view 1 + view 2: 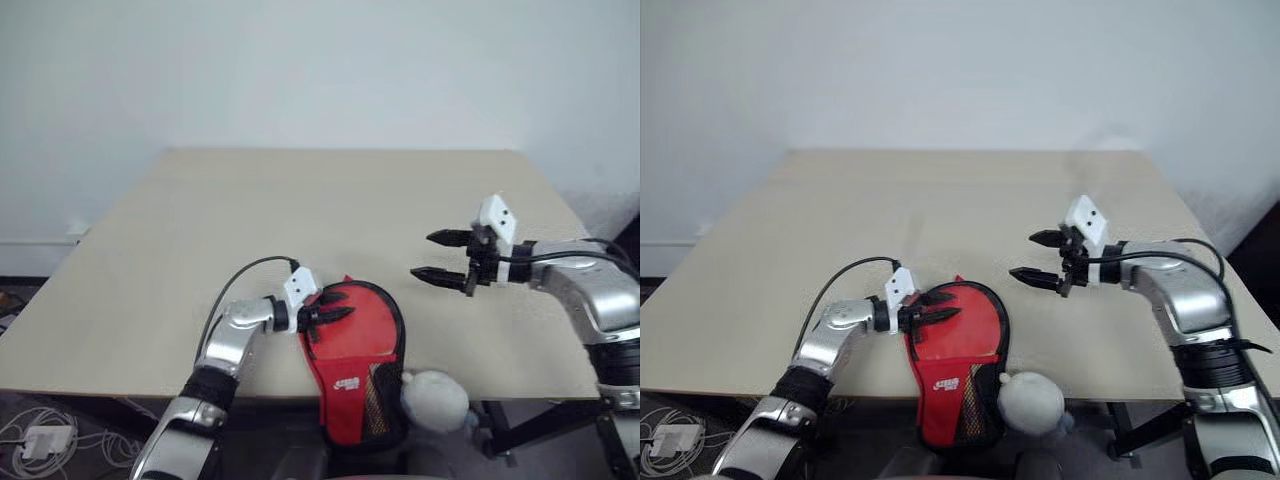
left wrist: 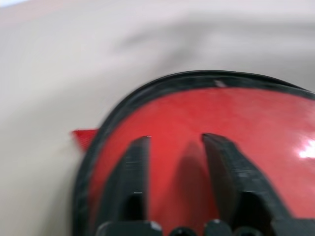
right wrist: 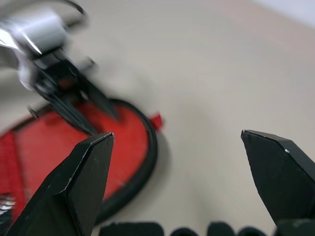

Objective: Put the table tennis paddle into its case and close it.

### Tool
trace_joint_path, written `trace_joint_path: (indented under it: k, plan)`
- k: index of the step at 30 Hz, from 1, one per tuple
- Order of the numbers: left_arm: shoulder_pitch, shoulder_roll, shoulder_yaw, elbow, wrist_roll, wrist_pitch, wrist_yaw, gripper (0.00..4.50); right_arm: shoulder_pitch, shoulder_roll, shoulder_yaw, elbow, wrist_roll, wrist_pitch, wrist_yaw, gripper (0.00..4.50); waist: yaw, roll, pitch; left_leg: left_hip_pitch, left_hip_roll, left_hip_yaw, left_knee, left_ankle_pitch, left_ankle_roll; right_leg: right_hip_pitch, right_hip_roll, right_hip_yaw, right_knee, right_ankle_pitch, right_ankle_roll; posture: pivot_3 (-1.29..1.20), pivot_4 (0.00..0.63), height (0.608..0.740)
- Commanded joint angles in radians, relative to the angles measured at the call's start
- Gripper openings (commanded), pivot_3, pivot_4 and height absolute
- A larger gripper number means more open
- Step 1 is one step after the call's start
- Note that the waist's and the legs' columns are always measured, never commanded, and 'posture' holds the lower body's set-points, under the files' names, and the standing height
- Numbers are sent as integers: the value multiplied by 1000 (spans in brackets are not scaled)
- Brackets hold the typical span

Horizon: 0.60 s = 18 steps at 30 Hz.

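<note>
We see the case (image 1: 355, 360) lying red side up at the table's (image 1: 200, 250) near edge. Our left gripper (image 1: 335, 315) hovers over it, fingers apart; the right gripper (image 1: 440, 258) hangs spread wide, well to its right.

Setting: indoor test/lab-type room, not a home. Evidence: plain beige counter (image 1: 300, 230) w/ bare top, set against an unadorned white wall (image 1: 320, 70); no decor or furniture nearby. Floor at lower left carries loose white cables and a power adapter (image 1: 42, 438), typ. of a rig setup. Black metal frame strut (image 1: 545, 428) visible under the counter's right edge. Exact room type cannot be confirmed.
</note>
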Motion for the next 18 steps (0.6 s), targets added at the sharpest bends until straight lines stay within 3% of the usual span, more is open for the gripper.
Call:
trace_joint_path:
  k: [1,5,10,18]
  plan:
    - [67,53,82,-186,-67,86,38,3151,4,35,-12,-30,-17,-7,-52,4500,-1,-1,2,0,0,1,0,0,0,-1,0,1,0,0,0,0,0,707]
    - [153,117,154,-358,-128,183,67,4473,7,83,-5,-21,-34,-4,-93,4500,2,-4,9,0,0,2,1,-2,1,0,1,2,0,0,0,0,0,707]
    - [235,180,255,-462,-165,242,123,4473,-13,143,-5,16,-45,0,-136,4500,5,-5,11,0,1,1,3,-2,2,1,1,3,0,0,-1,0,0,707]
    - [404,186,347,-577,-193,283,209,4473,-51,251,48,82,-80,-13,-173,4500,0,-4,11,1,1,1,1,-2,2,-5,7,11,3,0,-2,0,0,707]
